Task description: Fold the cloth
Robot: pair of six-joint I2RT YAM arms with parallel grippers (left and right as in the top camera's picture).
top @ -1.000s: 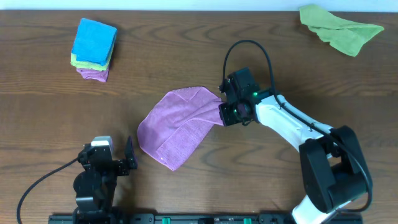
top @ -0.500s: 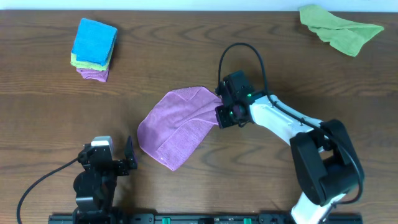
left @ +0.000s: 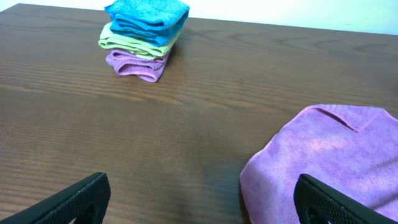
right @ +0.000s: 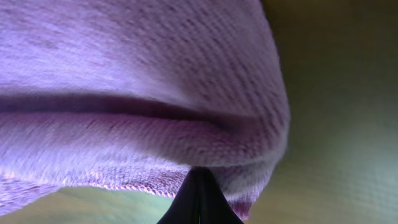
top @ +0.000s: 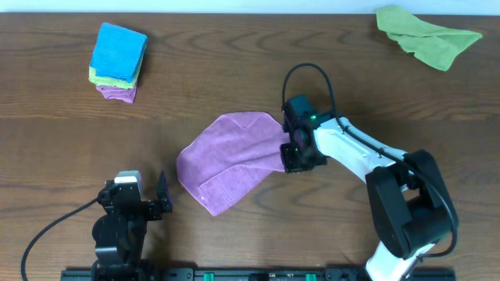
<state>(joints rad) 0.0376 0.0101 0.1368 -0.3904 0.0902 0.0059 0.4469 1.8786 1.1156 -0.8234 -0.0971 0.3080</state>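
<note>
The purple cloth [top: 230, 160] lies near the middle of the desk [top: 62, 140]. It is partly doubled over, and a second layer can be seen along its lower left side. Its right edge is pinched by the right gripper [top: 289, 154], whose jaws are pressed together on the fabric. In the right wrist view a stitched hem is seen just above the closed fingertips [right: 199, 199], and the cloth bulges over them.

The left gripper [top: 162, 197] is held raised at the front of the desk. Its fingers [left: 84, 198] are spread wide apart and nothing is gripped; it is near the cloth's lower left edge but not touching it.

Bare desk is left between the cloth and the stack of folded cloths [top: 117, 61] at the far left. Bare desk also separates it from the crumpled green cloth [top: 426, 35] at the far right corner.
</note>
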